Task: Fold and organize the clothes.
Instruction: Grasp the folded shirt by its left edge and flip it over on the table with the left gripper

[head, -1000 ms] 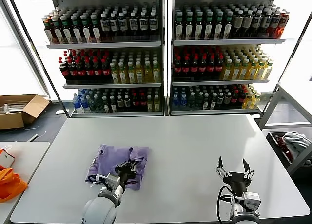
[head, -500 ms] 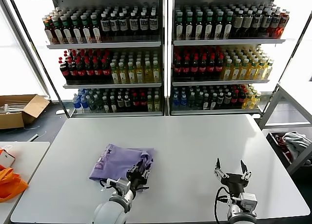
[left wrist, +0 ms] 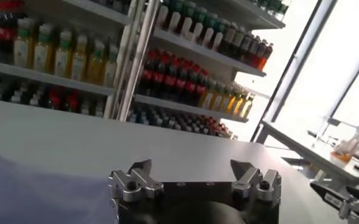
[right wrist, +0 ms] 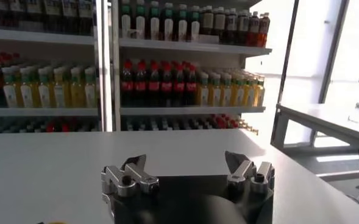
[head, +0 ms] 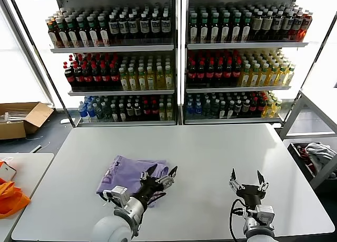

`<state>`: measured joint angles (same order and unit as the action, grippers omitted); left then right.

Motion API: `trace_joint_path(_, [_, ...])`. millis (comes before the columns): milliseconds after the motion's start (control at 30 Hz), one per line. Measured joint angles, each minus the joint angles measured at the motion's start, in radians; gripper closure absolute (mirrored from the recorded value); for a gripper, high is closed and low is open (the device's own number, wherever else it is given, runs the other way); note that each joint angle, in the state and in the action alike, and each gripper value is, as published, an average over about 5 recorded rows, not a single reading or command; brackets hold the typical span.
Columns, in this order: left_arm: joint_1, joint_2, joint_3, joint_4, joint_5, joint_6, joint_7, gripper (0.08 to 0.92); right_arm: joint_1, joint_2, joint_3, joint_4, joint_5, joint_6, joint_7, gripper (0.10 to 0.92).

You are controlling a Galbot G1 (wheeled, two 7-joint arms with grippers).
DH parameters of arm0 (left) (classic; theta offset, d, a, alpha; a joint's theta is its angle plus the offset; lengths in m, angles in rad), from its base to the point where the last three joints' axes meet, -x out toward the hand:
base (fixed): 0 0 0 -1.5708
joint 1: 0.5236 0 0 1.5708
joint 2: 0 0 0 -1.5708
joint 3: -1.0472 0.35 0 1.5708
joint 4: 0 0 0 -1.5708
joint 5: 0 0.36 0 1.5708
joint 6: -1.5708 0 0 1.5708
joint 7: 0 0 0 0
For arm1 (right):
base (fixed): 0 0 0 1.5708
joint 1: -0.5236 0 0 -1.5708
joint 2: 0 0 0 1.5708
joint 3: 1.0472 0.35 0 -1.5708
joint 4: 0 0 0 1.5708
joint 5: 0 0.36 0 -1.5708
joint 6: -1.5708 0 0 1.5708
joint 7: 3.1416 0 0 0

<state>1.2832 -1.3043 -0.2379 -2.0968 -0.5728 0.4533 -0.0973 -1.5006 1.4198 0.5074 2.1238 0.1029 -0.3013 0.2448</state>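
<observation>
Shirt (head: 129,174): light purple, darker purple print along its left edge. Table (head: 210,158): plain white. Left gripper (head: 158,172): black with silver-grey fingers, arm behind it pale grey. Right gripper (head: 246,179): black, silver fingers. Shelves (head: 179,47): grey, holding bottles (head: 210,68) in red, yellow, dark brown, blue. Cardboard box (head: 21,118): brown. Bag (head: 10,197): orange.

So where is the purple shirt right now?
In the head view, the purple shirt lies folded on the white table, on the robot's left side. The open left gripper sits at its right edge, and the right gripper is farther off.
</observation>
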Motion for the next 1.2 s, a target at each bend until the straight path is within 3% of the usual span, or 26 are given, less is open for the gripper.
trace_joint_path(467, [-0.022, 0.122, -0.225, 0.151, 0.147, -0.082, 0.006, 0.177, 0.004, -0.006, -0.03, -0.003, -0.005, -0.003, -0.004, 0.203])
trace_joint_path(1200, [-0.033, 0.168, -0.277, 0.254, 0.064, -0.037, 0.058, 0.177, -0.007, 0.004, -0.048, 0.002, -0.027, -0.004, -0.005, 0.203])
